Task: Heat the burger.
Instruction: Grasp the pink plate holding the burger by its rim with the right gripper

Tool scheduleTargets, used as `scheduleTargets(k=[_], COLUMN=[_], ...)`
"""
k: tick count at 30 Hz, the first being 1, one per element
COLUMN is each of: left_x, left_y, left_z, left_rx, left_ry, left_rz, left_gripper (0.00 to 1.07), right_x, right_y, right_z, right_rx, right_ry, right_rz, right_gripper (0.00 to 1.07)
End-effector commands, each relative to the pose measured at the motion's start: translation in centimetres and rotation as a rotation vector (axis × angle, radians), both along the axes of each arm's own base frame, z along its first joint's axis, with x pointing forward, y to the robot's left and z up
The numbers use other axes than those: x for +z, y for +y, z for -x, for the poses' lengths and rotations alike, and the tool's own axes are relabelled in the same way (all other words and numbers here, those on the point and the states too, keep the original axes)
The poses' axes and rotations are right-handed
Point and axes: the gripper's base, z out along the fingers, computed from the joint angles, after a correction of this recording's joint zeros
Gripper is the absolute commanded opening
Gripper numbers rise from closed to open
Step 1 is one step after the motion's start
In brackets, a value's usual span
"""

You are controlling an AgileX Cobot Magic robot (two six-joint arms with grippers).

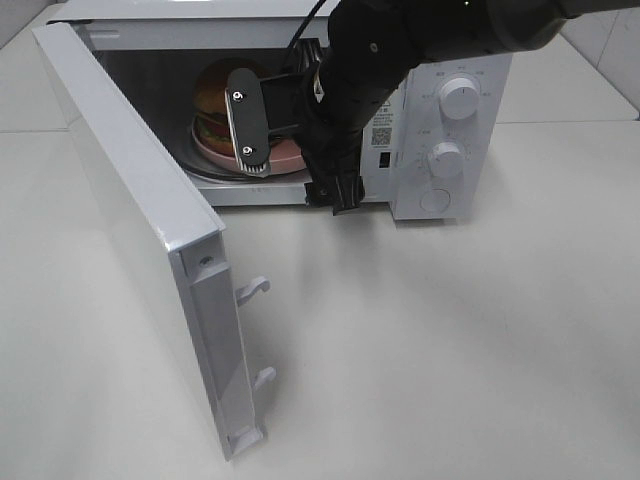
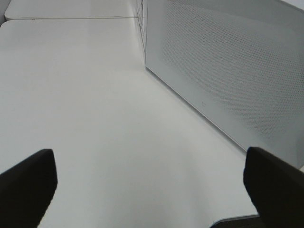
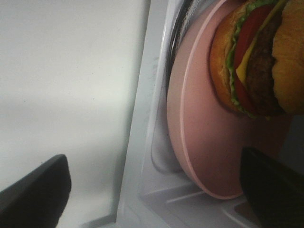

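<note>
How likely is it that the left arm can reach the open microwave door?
Probably yes. The left gripper is open and faces the door on its outer side across the table, nothing visible between them. The right arm is on the other side.

No readable text anywhere. The only sign is a QR-code sticker (image 1: 381, 135) on the microwave control panel (image 1: 478, 150), left of the dials. Small print rings the upper dial (image 1: 459, 98) and lower dial (image 1: 446, 158), too small to read. Wrist views: nothing printed.
</note>
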Motion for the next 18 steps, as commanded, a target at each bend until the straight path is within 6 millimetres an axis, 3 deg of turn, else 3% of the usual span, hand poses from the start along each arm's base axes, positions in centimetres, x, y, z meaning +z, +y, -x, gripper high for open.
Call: scheduleTargets(k=[1, 18], left_x=[0.1, 0.1], left_y=[0.0, 0.0], left_z=[0.2, 0.2], left_rx=[0.004, 0.007], left_ry=[-0.031, -0.031], left_rz=[0.001, -0.003], left_gripper=[1.0, 1.0], right_x=[-0.2, -3.5], right_y=[0.7, 3.3], right_z=[-0.5, -4.0], right_rx=[-0.005, -0.024], right_ry=[-0.006, -0.022], right_rz=[-0.019, -0.063], right_gripper=[0.86, 0.84])
